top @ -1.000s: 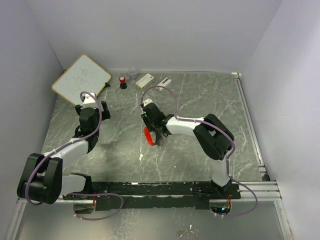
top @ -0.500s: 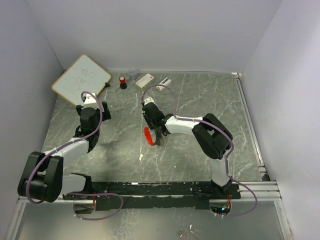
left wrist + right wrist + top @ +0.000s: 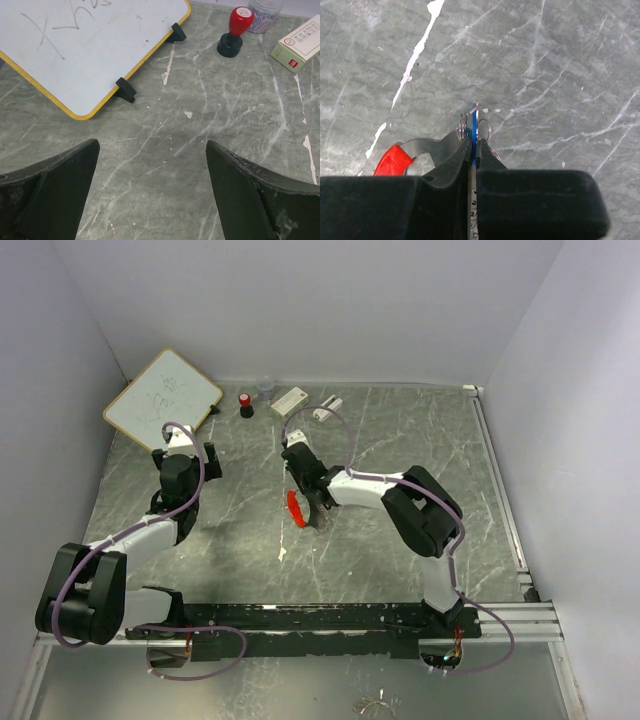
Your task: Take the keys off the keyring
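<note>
Because the right gripper [image 3: 471,150] has to pull a key free, its two fingers are squeezed tight on the blue key [image 3: 474,126], which stands on its thin edge between them. A small silver ring [image 3: 486,131] pokes out at the key's tip, at twelve o'clock from the fingers. The red keyring [image 3: 394,159] lies flat on the table [image 3: 400,440] at nine o'clock from the fingers, joined to the ring by a grey metal piece. From above, this bunch sits near the middle of the table. I think gripping the flat sides stops the key from slipping. The left gripper [image 3: 152,145] holds nothing. Its fingers are wide apart above bare table, with the whiteboard [image 3: 75,45] at eleven o'clock and a red-topped stamp [image 3: 235,30] at one o'clock. It may be waiting to hold the keyring down.
</note>
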Robot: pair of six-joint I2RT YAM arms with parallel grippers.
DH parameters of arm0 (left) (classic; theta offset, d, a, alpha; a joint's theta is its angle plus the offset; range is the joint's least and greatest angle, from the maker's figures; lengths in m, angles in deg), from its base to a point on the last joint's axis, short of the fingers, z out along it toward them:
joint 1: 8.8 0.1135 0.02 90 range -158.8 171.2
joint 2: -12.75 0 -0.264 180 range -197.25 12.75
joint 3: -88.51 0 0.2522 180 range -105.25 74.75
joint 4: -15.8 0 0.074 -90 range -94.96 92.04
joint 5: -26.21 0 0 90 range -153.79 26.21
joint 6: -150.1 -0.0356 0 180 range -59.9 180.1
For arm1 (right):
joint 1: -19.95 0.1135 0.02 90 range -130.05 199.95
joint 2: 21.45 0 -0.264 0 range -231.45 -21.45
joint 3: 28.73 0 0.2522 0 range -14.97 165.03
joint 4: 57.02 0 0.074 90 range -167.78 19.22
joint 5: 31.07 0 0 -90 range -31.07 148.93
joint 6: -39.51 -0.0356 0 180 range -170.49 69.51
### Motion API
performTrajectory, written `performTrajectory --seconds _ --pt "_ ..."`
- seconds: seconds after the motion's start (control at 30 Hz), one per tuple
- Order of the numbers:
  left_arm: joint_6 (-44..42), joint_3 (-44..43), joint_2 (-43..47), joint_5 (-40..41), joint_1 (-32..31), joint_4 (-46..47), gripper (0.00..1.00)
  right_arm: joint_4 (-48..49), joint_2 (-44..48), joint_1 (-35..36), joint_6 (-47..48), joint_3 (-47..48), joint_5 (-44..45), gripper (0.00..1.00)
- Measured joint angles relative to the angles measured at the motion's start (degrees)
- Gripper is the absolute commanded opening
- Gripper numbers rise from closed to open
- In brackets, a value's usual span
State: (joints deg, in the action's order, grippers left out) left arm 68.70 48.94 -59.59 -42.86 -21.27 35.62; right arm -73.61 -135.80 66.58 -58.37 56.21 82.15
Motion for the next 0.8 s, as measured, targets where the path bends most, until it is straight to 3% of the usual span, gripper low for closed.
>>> performTrajectory --seconds 0.33,0.8 --pt "-0.46 -0.44 -0.46 -2.56 0.0 -0.17 1.0 -3.06 1.79 0.04 2.4 0.81 -0.98 0.0" --pt "-4.96 -1.33 1.92 -26.47 -3.69 1.09 0.99 -10.36 24.0 0.07 5.7 1.9 -5.84 0.0"
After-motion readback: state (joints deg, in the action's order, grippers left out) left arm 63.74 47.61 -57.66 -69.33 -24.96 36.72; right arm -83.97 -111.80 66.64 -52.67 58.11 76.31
